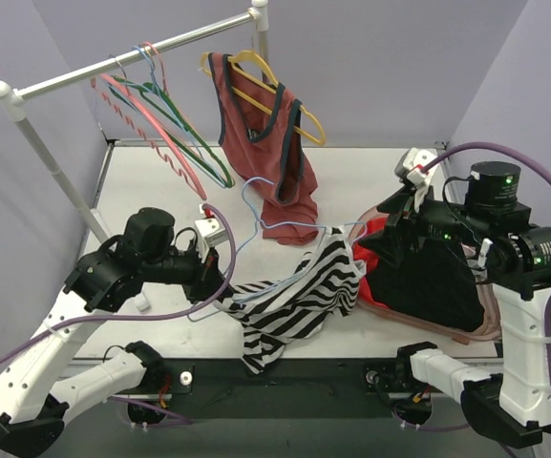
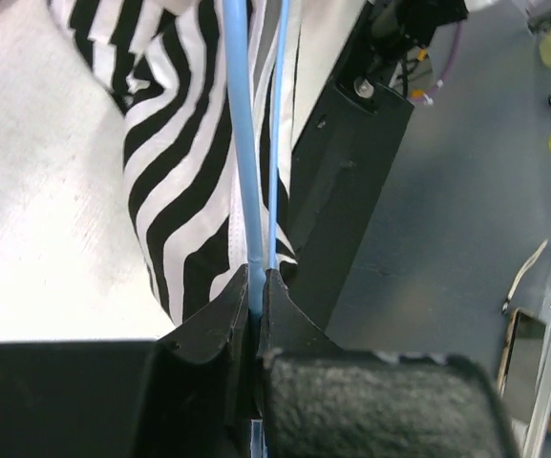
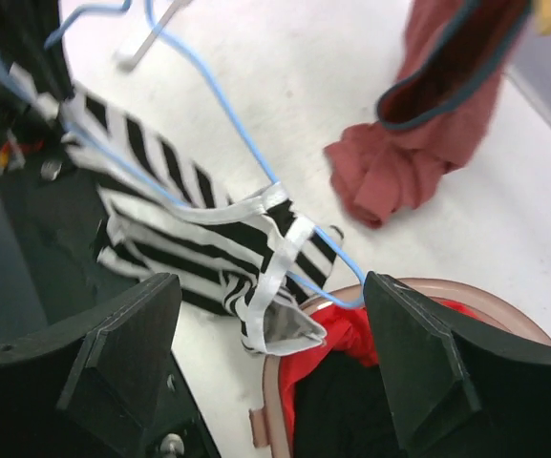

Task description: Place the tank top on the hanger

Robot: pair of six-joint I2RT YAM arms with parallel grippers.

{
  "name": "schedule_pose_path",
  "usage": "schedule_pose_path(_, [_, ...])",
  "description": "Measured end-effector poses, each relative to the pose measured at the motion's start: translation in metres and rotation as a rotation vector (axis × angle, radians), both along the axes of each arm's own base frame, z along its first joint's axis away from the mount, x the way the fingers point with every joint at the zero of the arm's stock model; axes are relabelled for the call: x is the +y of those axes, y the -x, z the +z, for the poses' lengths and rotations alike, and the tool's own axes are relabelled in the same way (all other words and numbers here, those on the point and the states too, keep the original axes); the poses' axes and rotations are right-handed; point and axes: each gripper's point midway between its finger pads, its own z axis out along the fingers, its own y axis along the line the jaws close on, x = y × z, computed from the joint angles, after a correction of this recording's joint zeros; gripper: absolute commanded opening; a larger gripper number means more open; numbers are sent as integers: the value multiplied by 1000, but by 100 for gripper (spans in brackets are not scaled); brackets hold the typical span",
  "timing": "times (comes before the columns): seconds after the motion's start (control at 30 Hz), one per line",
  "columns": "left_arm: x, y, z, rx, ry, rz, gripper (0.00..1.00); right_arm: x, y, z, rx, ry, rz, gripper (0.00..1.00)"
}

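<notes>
White bench (image 1: pixel 370 181), purple walls, garment rail (image 1: pixel 84 69) at the back. Left end effector (image 2: pixel 256 281) is clamping the light-blue hanger (image 2: pixel 243 143) wire. Right end effector (image 3: pixel 273 315) is hovering wide open (gripping nothing) to the right of the striped tank top (image 1: pixel 299 291), which is hanging on the hanger over the bench's near edge.

tank top (image 1: pixel 299 296) held up over table (image 1: pixel 160 205), front, on hanger (image 2: pixel 241 143); basket (image 3: pixel 447 283) right

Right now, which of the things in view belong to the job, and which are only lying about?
For the job: striped tank top; light-blue hanger, clamped in the left gripper; right gripper, open.
Lying about: rust-red tank top on a yellow hanger; pink hanger on the rail; black garment at the right.
</notes>
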Motion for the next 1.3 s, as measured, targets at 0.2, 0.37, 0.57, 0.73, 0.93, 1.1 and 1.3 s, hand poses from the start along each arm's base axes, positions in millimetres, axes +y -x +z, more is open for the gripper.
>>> schedule_pose_path(0.2, [12, -7, 17, 17, 19, 193, 0, -13, -15, 20, 11, -164, -201, 80])
schedule_pose_path(0.37, [33, -6, 60, -52, 87, 344, 0, -26, -20, 6, 58, -234, -330, 80])
schedule_pose_path(0.57, [61, 9, 80, -78, 127, 453, 0, -37, -20, -9, 77, -290, -441, 80])
schedule_pose_path(0.73, [71, 21, 88, -77, 133, 471, 0, -42, -18, -16, 79, -319, -490, 80])
schedule_pose_path(0.93, [89, 47, 94, -95, 176, 470, 0, -51, -23, -24, 74, -343, -550, 80])
schedule_pose_path(1.1, [103, 72, 91, -93, 212, 461, 0, -53, -25, -35, 91, -367, -572, 80])
schedule_pose_path(1.3, [135, 90, 94, -166, 320, 552, 0, -55, -26, -46, 103, -377, -591, 80])
